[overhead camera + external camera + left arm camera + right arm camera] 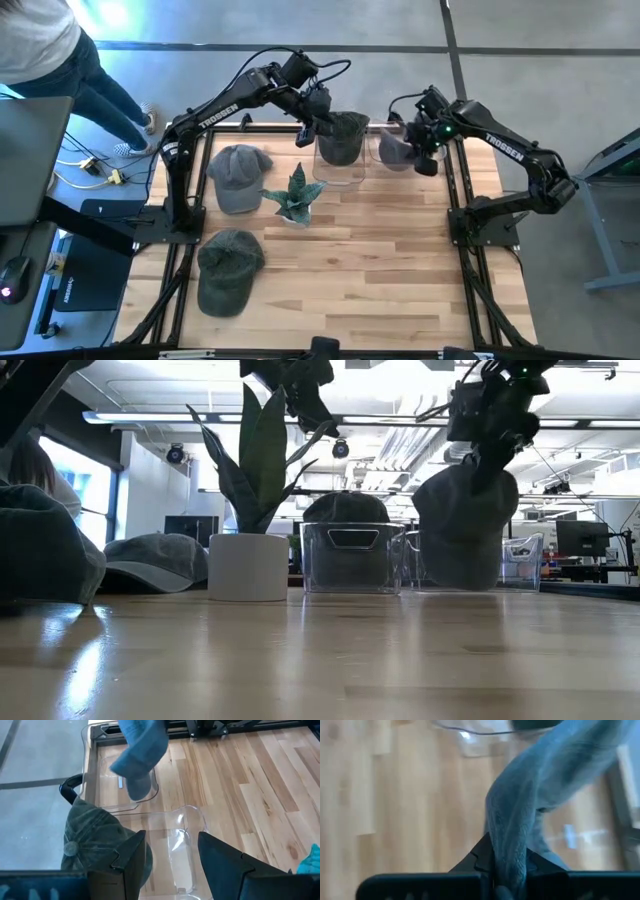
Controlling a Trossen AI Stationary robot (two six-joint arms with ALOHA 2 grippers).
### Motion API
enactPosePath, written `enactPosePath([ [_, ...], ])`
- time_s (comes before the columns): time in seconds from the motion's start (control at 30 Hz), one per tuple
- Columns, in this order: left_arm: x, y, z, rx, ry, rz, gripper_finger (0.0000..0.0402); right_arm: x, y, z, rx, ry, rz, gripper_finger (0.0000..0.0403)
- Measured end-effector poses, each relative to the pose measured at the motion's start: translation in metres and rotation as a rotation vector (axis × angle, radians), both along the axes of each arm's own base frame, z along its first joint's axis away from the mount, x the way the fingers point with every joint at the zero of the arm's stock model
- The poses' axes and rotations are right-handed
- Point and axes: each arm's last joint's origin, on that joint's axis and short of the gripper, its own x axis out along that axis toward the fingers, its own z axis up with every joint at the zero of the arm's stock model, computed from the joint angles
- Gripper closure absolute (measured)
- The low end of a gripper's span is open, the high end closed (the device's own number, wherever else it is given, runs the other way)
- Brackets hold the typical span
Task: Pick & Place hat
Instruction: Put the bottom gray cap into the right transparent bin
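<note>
Nearest you, two spare caps [229, 268] and the plant [295, 196] sit untouched. Farther back, your right gripper [509, 865] is clenched on the grey-blue hat [466, 525], hanging it over the right clear bin [470, 565]. Thin pinch on fabric, so it could slip or drape over the rim. The left gripper [170, 855] is released above the other bin [340, 160], dark hat [95, 837] already inside.

The person [45, 50] at the far left is cut off by the high view's edge. The grey fabric hat [520, 820] pinched by the right gripper [507, 870] blurs with the table in the right wrist view.
</note>
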Motion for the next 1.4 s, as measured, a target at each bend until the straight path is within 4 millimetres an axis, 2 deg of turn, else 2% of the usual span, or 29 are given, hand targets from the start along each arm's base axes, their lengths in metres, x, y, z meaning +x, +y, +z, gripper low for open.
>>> enactPosePath([
  [0.13,0.000,0.000,0.000,-0.002,0.005,0.000,0.0228,0.002,-0.004,0.001,-0.058,-0.005,-0.017,0.0355],
  [0.43,-0.001,-0.001,-0.002,-0.005,0.021,-0.007,0.0228,0.004,-0.015,0.005,-0.253,0.062,-0.068,0.0249],
  [0.57,-0.001,-0.001,-0.004,0.005,0.022,-0.017,0.0228,0.007,-0.023,0.009,-0.382,0.064,-0.108,0.0226],
  [0.73,0.001,0.000,-0.017,-0.018,0.058,-0.018,0.0228,0.009,-0.030,0.015,-0.499,0.057,-0.122,0.0220],
  [0.97,0.005,0.001,-0.032,-0.019,0.072,-0.027,0.0228,0.006,-0.039,0.019,-0.556,0.031,-0.172,0.0221],
  [1.17,0.011,0.002,-0.025,0.053,0.013,0.000,0.0228,0.008,-0.043,0.024,-0.581,-0.019,-0.310,0.0223],
  [1.3,0.006,-0.003,-0.006,0.116,-0.041,0.029,0.0228,0.012,-0.039,0.017,-0.492,-0.091,-0.248,0.0224],
  [1.4,0.001,-0.010,0.004,0.177,-0.041,0.076,0.0228,0.010,-0.039,0.012,-0.481,-0.075,-0.233,0.0224],
])
